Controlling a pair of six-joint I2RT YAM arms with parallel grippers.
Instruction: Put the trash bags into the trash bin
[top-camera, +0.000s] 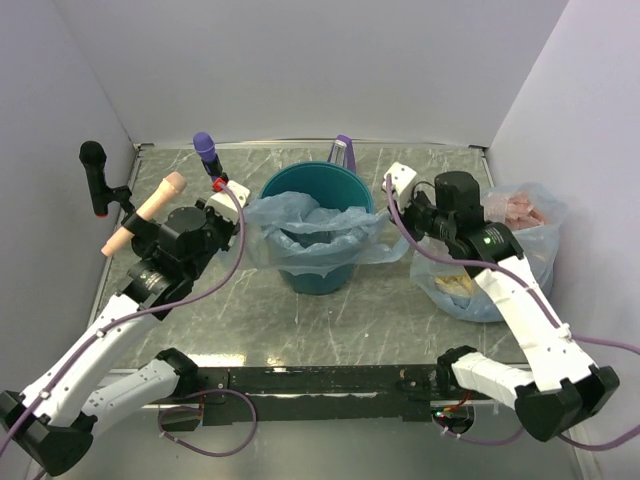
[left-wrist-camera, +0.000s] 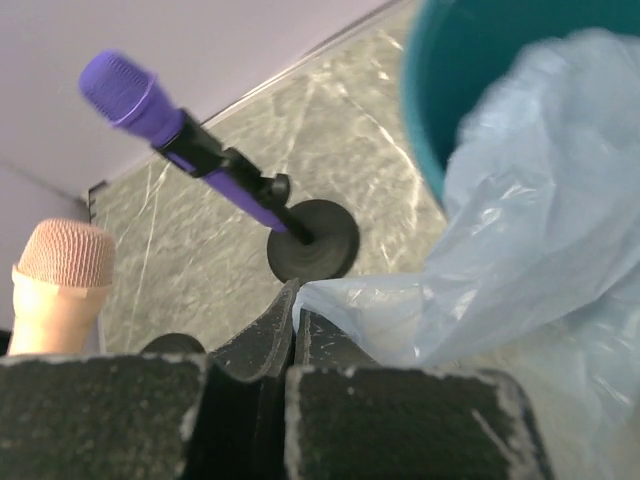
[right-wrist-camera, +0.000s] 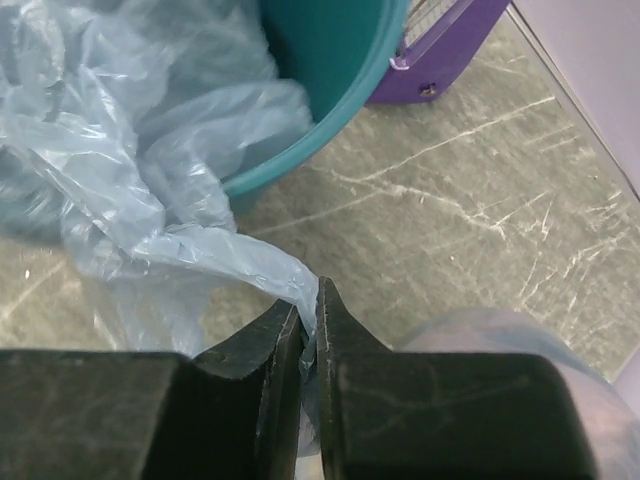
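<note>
Grey-green marbled stone forms the desk (top-camera: 390, 310), walled in by pale panels, with two white-and-black robot arms reaching inward from the near edge. At the middle of the desk stands the trash bin (top-camera: 320, 275), a round teal bucket, upright, with its mouth facing up. The trash bag (top-camera: 330, 225), thin, crinkled and pale blue, lies partly inside the bin, draped over the rim, its film pulled out sideways past both sides. To the right of the bin, under the right arm, sits a clear bag (top-camera: 530, 250) stuffed with yellow and pink items. The left tool (top-camera: 230, 195) sits just left of the bin; up close, the left tool (left-wrist-camera: 295, 310) has its fingers pressed together, pinching a corner of the trash bag (left-wrist-camera: 520, 200) beside the bin wall (left-wrist-camera: 440, 60). The right tool (top-camera: 398, 180) sits just right of the bin; up close, the right tool (right-wrist-camera: 310, 310) is closed on a strip of the bag's film (right-wrist-camera: 120, 150) below the bin's rim (right-wrist-camera: 320, 60). Behind the bin stands a purple holder (top-camera: 343, 150). Along the left side stand three microphones: a black one (top-camera: 95, 170), a beige one (top-camera: 150, 208), and a purple one (left-wrist-camera: 130, 95) on a round black base (left-wrist-camera: 312, 240).
</note>
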